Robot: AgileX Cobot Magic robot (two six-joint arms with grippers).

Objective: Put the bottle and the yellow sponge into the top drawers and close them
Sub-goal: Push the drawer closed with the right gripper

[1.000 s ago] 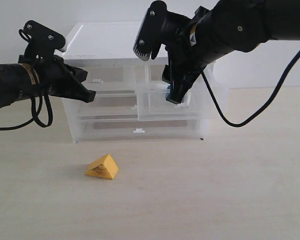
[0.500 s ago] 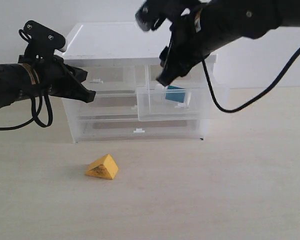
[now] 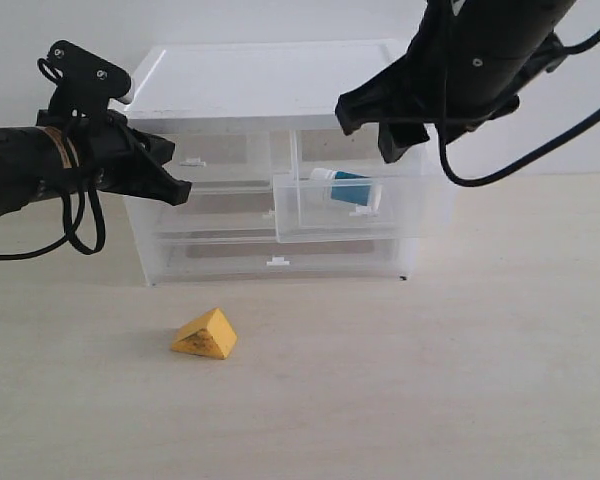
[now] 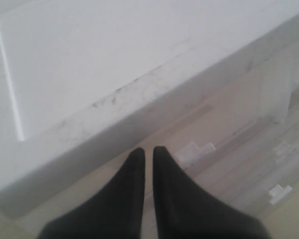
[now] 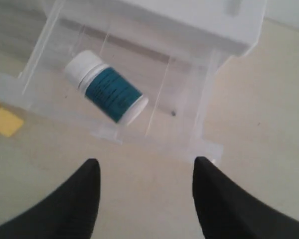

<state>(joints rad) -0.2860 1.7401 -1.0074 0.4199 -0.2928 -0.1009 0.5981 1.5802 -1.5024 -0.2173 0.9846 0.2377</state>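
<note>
The white bottle with its teal label lies on its side in the pulled-out right top drawer. My right gripper hovers open and empty above that drawer; in the right wrist view the bottle lies beyond the gripper, behind the drawer's front wall. The yellow sponge sits on the table in front of the cabinet, seen also as the sponge. The left top drawer is closed. My left gripper is shut and empty by its handle.
The translucent cabinet with a white top stands at the back of the pale table. Two full-width drawers lie closed below the top ones. The right arm's black cable hangs beside the cabinet.
My right gripper has risen out of the open drawer and swung upward, leaving the bottle lying inside. The left arm and the sponge have not moved.
</note>
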